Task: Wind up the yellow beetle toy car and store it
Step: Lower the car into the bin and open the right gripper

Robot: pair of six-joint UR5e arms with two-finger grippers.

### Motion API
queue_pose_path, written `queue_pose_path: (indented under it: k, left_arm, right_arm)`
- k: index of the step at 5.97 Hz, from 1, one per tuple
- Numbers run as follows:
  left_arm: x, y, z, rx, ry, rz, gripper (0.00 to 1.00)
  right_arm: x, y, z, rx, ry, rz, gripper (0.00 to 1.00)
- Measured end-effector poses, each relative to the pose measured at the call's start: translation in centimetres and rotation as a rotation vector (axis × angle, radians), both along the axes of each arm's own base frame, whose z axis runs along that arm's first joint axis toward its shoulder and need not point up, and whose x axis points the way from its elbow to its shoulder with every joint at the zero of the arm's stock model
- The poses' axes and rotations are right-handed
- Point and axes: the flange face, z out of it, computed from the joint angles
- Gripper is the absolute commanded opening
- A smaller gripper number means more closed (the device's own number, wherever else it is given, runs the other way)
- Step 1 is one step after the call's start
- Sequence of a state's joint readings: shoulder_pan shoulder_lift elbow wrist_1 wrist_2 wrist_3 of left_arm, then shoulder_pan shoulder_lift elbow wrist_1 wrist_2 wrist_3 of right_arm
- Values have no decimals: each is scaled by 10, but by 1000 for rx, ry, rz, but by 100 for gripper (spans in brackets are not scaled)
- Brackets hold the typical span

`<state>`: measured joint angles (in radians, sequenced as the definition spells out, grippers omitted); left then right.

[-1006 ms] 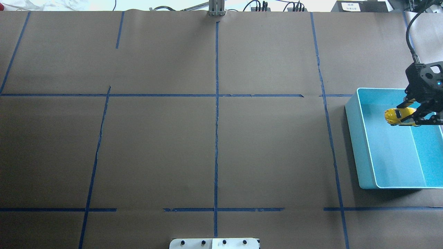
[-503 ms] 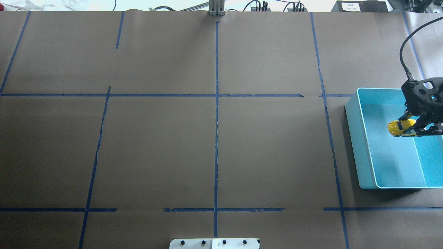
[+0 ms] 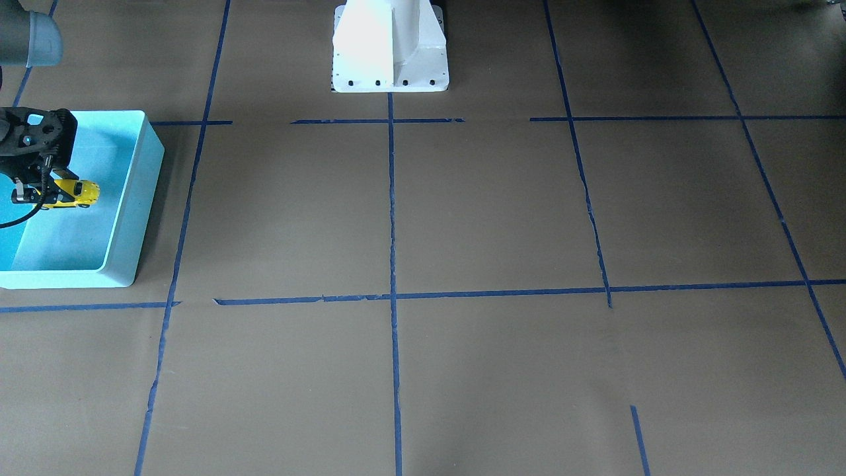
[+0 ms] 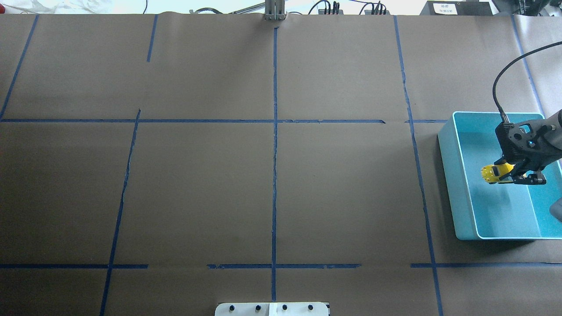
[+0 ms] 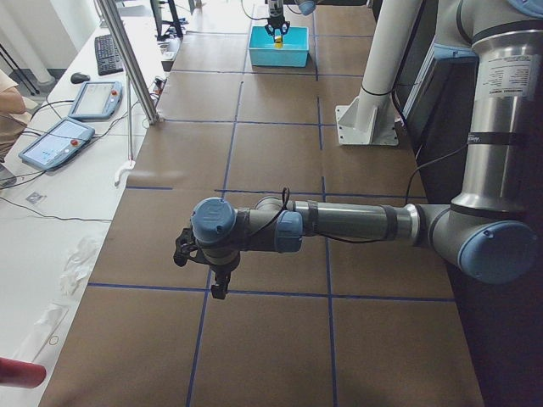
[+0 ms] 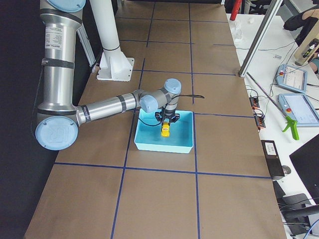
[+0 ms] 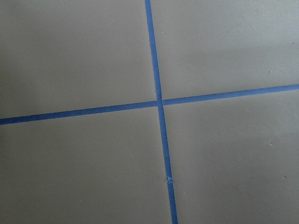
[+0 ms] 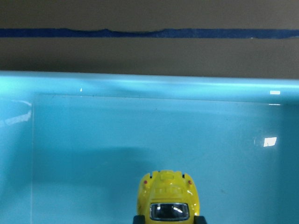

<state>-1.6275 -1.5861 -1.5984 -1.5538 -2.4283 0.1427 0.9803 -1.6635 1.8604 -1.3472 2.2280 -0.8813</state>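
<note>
Overhead exterior view shows me the big brown surface [image 4: 272, 188] with the blue bin [image 4: 450, 175] at its right edge. My right pincer [image 4: 511, 174] is down inside the bin, clamped on the back of the yellow beetle toy car [image 4: 489, 173]. I cannot tell if the wheels touch the bin floor. I think storing is nearly done: just let go and lift away. Nothing shows me if the car is wound up. My left pincer [image 5: 219, 288] hangs well apart from the bin; I cannot tell if it is apart or together.

Brown paper-covered table [image 4: 197, 188] (blue tape grid [image 4: 275, 131]), white side bench [image 5: 76, 195]
</note>
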Motion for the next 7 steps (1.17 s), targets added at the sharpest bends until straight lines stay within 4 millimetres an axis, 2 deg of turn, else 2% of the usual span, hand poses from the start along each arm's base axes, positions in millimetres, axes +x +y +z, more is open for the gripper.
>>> queue_pose_path:
  k: [1, 3, 4, 5, 6, 7]
  left_arm:
    - [0, 0, 0, 0, 0, 0, 100]
    - [0, 0, 0, 0, 0, 0, 100]
    - [0, 0, 1, -1, 0, 0, 100]
    - [0, 0, 1, -1, 0, 0, 100]
    - [0, 0, 1, -1, 0, 0, 100]
    - [0, 0, 1, -1, 0, 0, 100]
  right_arm:
    - [-10, 1, 13, -6, -8, 7, 0]
    - [-27, 6, 24, -6, -23, 13, 3]
    - [-32, 8, 24, -7, -25, 9, 40]
    - [-36, 10, 23, -15, -27, 12, 96]
    - [-40, 12, 21, -29, -28, 19, 100]
    - [-42, 13, 20, -36, -29, 22, 100]
